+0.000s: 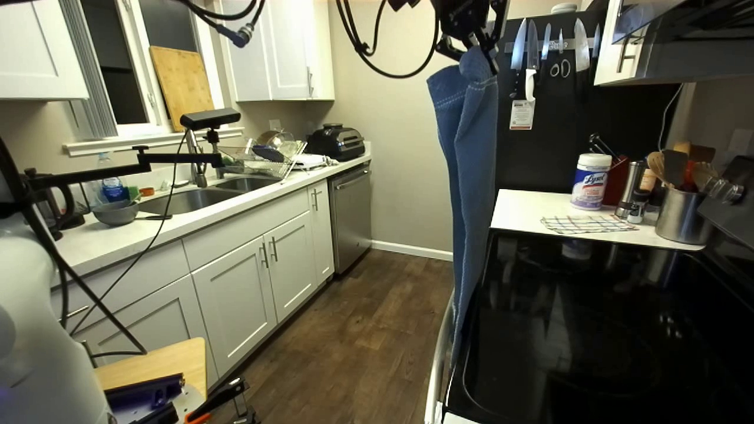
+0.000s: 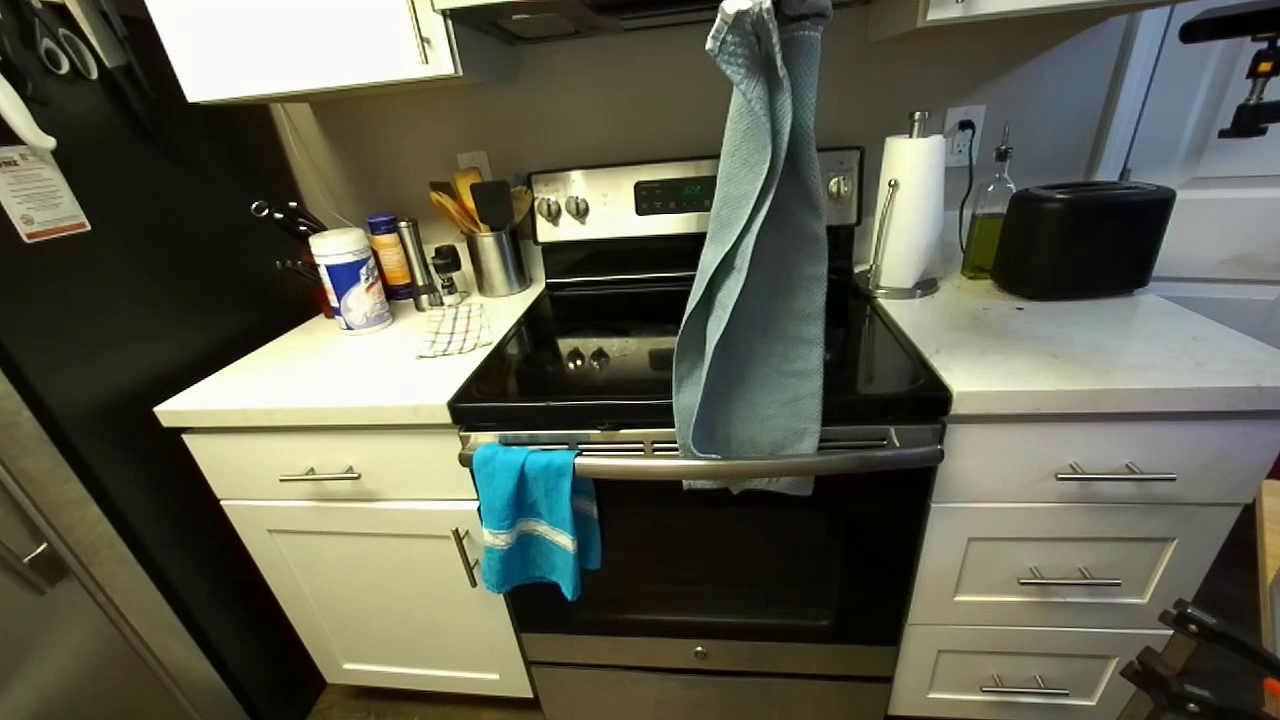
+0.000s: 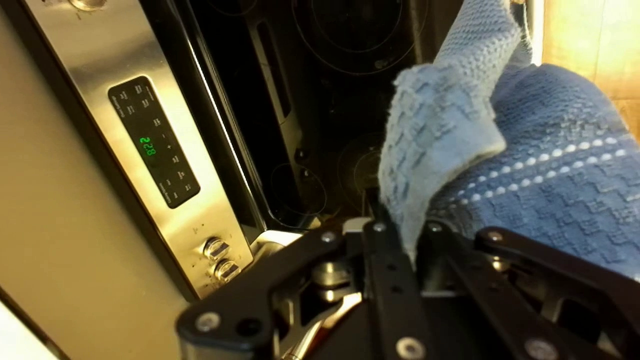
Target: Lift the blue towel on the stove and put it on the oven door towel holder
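Observation:
The blue towel (image 1: 474, 147) hangs long and folded from my gripper (image 1: 472, 56), and it also shows in an exterior view (image 2: 765, 290). In the wrist view, my gripper (image 3: 407, 237) is shut on a pinched part of the towel (image 3: 555, 165). The towel hangs over the front edge of the black glass-top stove (image 2: 590, 340). Its lower end seems to pass behind the oven door towel holder (image 2: 880, 462), and a short strip shows below the bar. The bar also shows edge-on beside the towel (image 1: 437, 371). The gripper is above the top edge of the other exterior picture.
A bright turquoise towel (image 2: 535, 520) hangs at the bar's left end. A utensil crock (image 2: 498, 262), wipes canister (image 2: 350, 280) and checked cloth (image 2: 455, 330) stand left of the stove. Paper towels (image 2: 910, 215) and a toaster (image 2: 1085, 240) stand right. Cabinets and a range hood (image 2: 590, 20) hang above.

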`<state>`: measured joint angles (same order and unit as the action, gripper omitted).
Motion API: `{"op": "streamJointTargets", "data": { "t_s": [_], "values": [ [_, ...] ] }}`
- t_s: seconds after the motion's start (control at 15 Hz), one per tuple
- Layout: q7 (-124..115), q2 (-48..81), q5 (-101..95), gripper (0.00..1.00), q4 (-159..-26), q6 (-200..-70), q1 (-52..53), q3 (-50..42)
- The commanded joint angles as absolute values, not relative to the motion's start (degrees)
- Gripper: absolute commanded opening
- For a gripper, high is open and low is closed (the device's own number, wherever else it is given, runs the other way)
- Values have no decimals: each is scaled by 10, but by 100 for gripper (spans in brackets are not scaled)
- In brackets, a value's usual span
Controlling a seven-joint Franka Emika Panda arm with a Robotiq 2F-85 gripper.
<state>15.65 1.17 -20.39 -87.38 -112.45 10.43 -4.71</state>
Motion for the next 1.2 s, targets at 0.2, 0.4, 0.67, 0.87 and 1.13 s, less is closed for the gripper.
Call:
{"op": "streamJointTargets", "data": {
  "t_s": [0.2,0.4,0.67,0.87,1.13],
  "values": [
    [171,55,-189,1,-901,-1155,62,-1],
    [170,84,-186,1,-898,-1147,60,10],
    [184,111,-162,1,-903,-1137,63,28],
    [185,134,-132,1,-895,-1127,65,43],
    [186,161,-113,1,-882,-1110,72,62]
  ]
}}
